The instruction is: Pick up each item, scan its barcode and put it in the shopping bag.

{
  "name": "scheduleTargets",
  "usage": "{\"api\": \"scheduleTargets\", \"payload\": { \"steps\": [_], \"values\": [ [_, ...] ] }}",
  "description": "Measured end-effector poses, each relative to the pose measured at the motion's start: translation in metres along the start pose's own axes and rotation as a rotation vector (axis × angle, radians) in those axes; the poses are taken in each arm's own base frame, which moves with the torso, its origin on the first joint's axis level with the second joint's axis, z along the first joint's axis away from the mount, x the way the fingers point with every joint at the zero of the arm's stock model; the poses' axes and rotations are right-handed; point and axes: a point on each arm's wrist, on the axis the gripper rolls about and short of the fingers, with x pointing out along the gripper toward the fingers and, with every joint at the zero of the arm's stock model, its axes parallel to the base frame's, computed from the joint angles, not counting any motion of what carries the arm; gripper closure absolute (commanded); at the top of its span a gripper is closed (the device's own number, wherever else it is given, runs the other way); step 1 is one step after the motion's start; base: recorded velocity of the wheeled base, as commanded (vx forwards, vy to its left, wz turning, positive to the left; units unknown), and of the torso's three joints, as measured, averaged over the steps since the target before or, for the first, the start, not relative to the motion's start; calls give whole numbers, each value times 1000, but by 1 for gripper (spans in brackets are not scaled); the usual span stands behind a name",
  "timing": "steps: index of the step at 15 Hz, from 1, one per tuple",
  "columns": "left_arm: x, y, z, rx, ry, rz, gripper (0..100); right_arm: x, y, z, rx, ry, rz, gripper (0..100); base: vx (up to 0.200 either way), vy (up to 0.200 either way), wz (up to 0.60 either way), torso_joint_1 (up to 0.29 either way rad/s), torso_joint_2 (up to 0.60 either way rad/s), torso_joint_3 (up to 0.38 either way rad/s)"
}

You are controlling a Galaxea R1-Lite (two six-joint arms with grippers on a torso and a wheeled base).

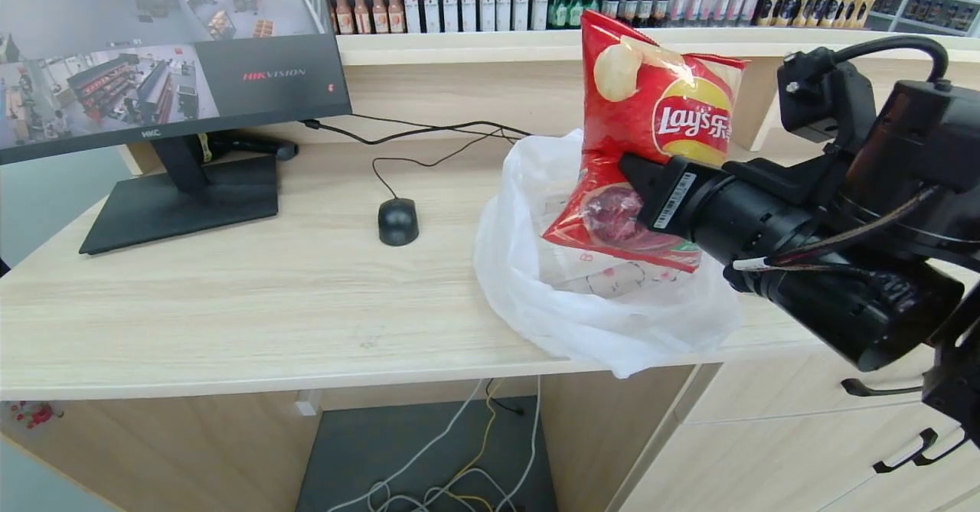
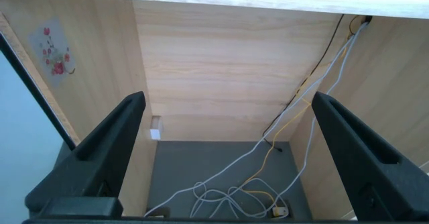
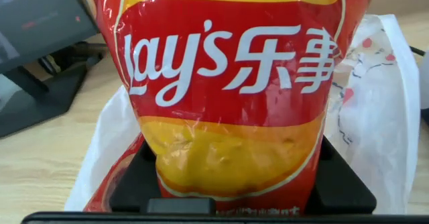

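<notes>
Red chip bag point(image 1: 658, 114) pinched upright in right gripper point(image 1: 639, 183), hanging over white shopping bag point(image 1: 536, 282) on counter point(image 1: 230, 305); best lowered straight into mouth, released once bottom edge inside; left gripper point(image 2: 228, 143) spread, empty, below counter.

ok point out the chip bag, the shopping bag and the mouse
chip bag point(image 1: 629, 118), head view, red upper front
shopping bag point(image 1: 536, 298), head view, white front wall
mouse point(image 1: 398, 221), head view, top of its shell

monitor point(image 1: 153, 45) on its stand at counter point(image 1: 268, 305) far left. black mouse point(image 1: 398, 221) mid-counter, cord trailing back. bottle row point(image 1: 612, 3) on rear shelf. loose cables point(image 1: 459, 474) on floor beneath.
</notes>
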Motion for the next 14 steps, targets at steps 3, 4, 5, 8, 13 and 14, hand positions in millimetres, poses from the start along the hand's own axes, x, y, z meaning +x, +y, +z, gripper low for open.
{"api": "scheduleTargets", "payload": {
  "steps": [3, 4, 5, 8, 13, 14],
  "values": [
    [0, 0, 0, 0, 0, 0, 0, 10, -7, -4, 13, 11, -34, 100, 0, 0, 0, 0, 0, 0],
    [0, 0, 0, 0, 0, 0, 0, 13, -9, -6, 10, 17, -41, 100, 0, 0, 0, 0, 0, 0],
    [0, 0, 0, 0, 0, 0, 0, 15, -10, -9, 6, 26, -42, 100, 0, 0, 0, 0, 0, 0],
    [0, 0, 0, 0, 0, 0, 0, 21, -15, -13, -11, 38, -65, 100, 0, 0, 0, 0, 0, 0],
    [0, 0, 0, 0, 0, 0, 0, 15, -18, -16, -68, 171, -60, 100, 0, 0, 0, 0, 0, 0],
    [0, 0, 0, -1, 0, 0, 0, 13, -19, -15, -69, 181, -53, 100, 0, 0, 0, 0, 0, 0]
  ]
}}
